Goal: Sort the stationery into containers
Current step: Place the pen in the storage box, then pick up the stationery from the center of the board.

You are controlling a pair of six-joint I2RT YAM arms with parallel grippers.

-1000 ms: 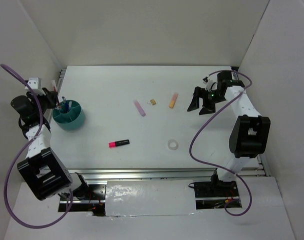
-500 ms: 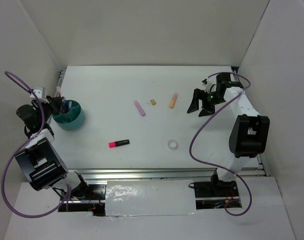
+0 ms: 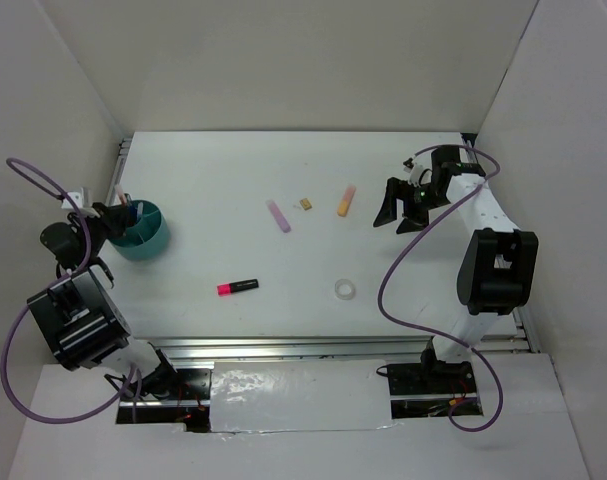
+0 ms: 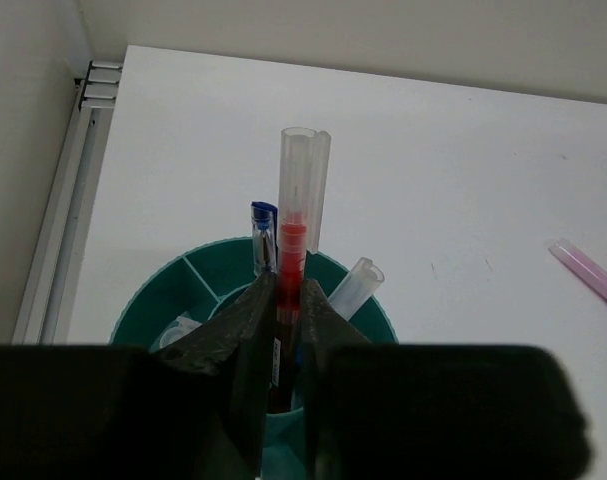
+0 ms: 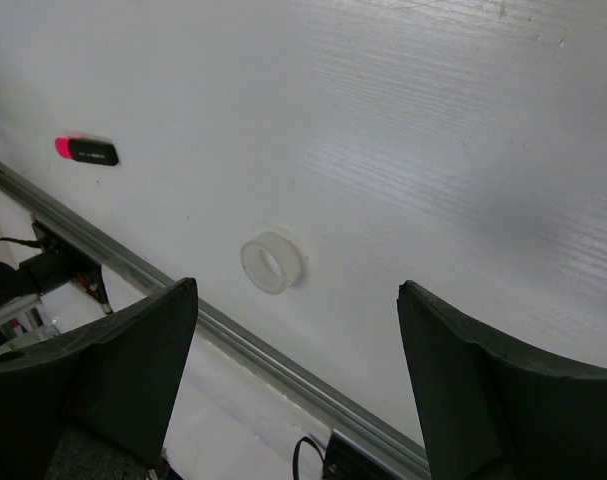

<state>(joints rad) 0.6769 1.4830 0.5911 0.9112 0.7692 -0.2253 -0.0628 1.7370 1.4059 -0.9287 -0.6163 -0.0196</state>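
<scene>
The left jaws are clamped on a thin red pen (image 4: pixel 292 250) with a clear plastic cap, held upright with its lower end inside a round teal plastic cup (image 3: pixel 151 240) at the left edge of the white bench (image 3: pixel 233 165). Inner walls split the cup into compartments. A thin blue pen (image 4: pixel 264 232) and a second clear cap (image 4: pixel 355 283) stand just beside the red one, but the jaws hide the cup's near half, so each item's compartment cannot be told. A metal rail (image 4: pixel 78 190) and the white side wall (image 4: pixel 23 150) run close along the cup's left.

Across the bench, near its right edge, the right jaws hang wide apart, holding nothing.

A broad stretch of bench separates the cup from a pale pink marker (image 3: pixel 279 215), a tiny tan eraser block (image 3: pixel 304 204) and an orange marker (image 3: pixel 346 201), grouped mid-bench. Nearer the front rail (image 5: pixel 283 365) lie a short black marker with a pink end (image 3: pixel 237 287), blurred in the right wrist view, and a small clear tape ring (image 5: pixel 271 262).
</scene>
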